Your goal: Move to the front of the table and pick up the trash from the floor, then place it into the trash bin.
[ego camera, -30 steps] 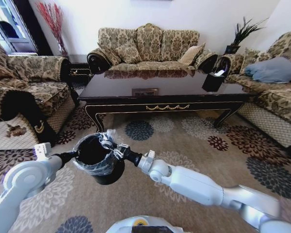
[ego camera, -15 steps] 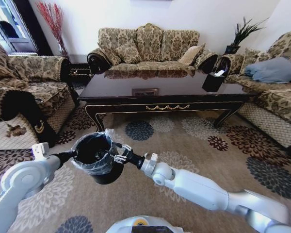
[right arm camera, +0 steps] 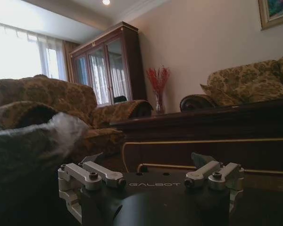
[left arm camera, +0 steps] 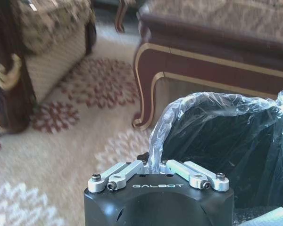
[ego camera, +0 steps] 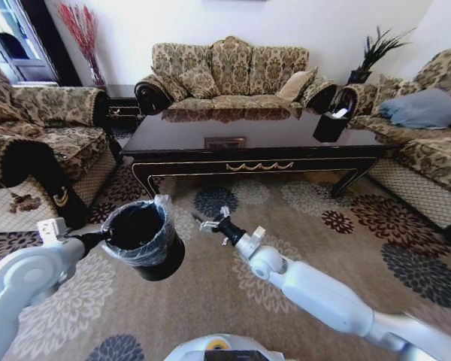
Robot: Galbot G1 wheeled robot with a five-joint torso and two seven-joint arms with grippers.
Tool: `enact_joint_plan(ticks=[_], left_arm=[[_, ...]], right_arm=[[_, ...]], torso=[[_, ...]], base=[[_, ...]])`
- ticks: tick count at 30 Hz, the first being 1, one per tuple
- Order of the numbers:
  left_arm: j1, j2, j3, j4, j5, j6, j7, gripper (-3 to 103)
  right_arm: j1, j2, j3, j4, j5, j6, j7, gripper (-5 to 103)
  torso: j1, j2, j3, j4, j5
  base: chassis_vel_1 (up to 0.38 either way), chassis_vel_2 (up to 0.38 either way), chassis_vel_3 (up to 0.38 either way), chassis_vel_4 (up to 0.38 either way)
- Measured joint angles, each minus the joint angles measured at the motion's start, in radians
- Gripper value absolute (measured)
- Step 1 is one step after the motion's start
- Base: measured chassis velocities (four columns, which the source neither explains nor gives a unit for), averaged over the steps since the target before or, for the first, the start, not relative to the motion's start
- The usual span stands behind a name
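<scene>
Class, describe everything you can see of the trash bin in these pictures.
The trash bin is a small round black bucket lined with a thin translucent plastic bag that puffs over its rim. It is off the carpet, tilted, its open mouth facing up. The left pincer is shut on its rim. The right pincer is open beside it, apart. Its inside looks dark; any contents cannot be made out.
</scene>
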Motion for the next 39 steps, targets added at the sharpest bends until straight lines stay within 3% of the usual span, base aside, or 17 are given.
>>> enact_joint_plan(ticks=[7,14,17,23,32,39], left_arm=[[-0.010,0.063,-0.144,0.045,-0.067,0.000,-0.006,4],[-0.019,0.077,-0.155,0.079,-0.065,0.000,0.001,4],[-0.007,0.060,-0.160,0.088,-0.045,0.000,0.012,4],[0.001,0.051,-0.161,0.091,-0.031,0.000,0.016,4],[0.002,0.042,-0.148,0.088,-0.023,0.000,0.019,4],[0.012,0.036,-0.152,0.076,-0.022,0.000,0.019,4]], right_arm=[[-0.005,0.044,-0.046,-0.205,-0.001,-0.073,0.124,100],[-0.001,0.104,-0.067,-0.335,0.046,-0.132,0.236,100],[0.015,0.166,-0.086,-0.434,0.067,-0.153,0.266,100],[0.032,0.245,-0.126,-0.583,0.040,-0.140,0.254,100],[0.043,0.375,-0.150,-0.807,-0.088,-0.090,0.146,100],[0.056,0.417,-0.145,-0.879,-0.066,-0.088,0.135,100]], torso=[[0.000,0.000,0.000,-0.0002,0.0001],[0.000,0.000,0.000,-0.0005,-0.0003],[0.000,0.000,0.000,0.0000,-0.0002],[0.000,0.000,0.000,0.0000,-0.0003],[0.000,0.000,0.000,0.0000,-0.0002],[0.000,0.000,0.000,-0.0004,-0.0002]], base=[[0.000,0.000,0.000,0.000],[0.000,0.000,0.000,0.000],[0.000,0.000,0.000,0.000],[0.000,0.000,0.000,0.000],[0.000,0.000,0.000,0.000],[0.000,0.000,0.000,0.000]])
